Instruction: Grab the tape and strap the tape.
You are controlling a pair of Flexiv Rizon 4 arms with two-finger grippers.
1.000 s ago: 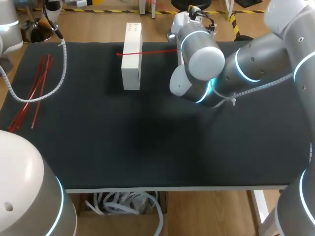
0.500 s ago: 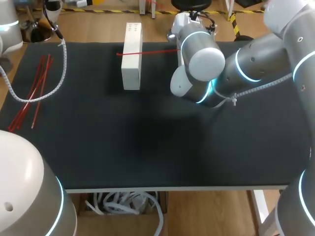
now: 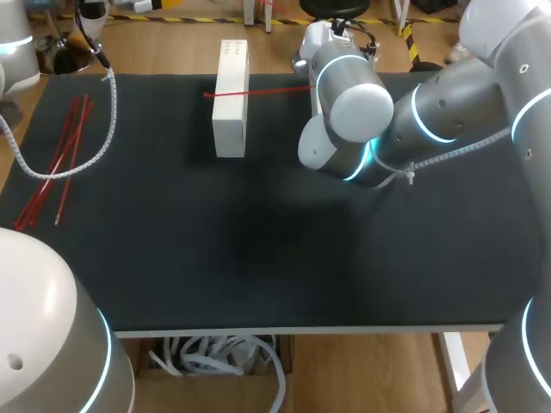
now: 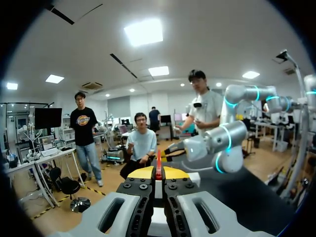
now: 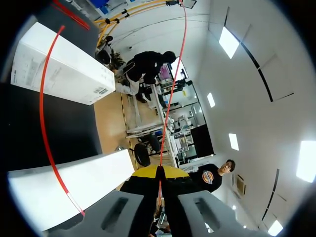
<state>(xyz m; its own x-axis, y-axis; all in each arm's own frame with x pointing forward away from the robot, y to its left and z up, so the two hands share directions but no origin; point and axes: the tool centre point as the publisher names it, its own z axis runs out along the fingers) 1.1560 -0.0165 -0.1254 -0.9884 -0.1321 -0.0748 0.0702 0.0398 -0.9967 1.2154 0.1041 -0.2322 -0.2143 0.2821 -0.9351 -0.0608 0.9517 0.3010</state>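
The table (image 3: 258, 258) has a black, matt cover that looks faintly like cloth. The box (image 3: 230, 99) is white and matt, like cardboard. The strap (image 3: 267, 89) lying over it is thin, smooth red plastic with a slight sheen. The loose strips (image 3: 53, 168) and the red strip (image 4: 158, 170) pinched between the left fingers (image 4: 140, 173) look the same. Those fingers have smooth yellow tips on matt black blocks with screw heads, set in pale grey matt plastic. The right fingers (image 5: 145, 173) match them. The cable (image 3: 103, 129) has a ribbed white plastic sleeve. Both arms are smooth satin grey, with smooth white joint covers.
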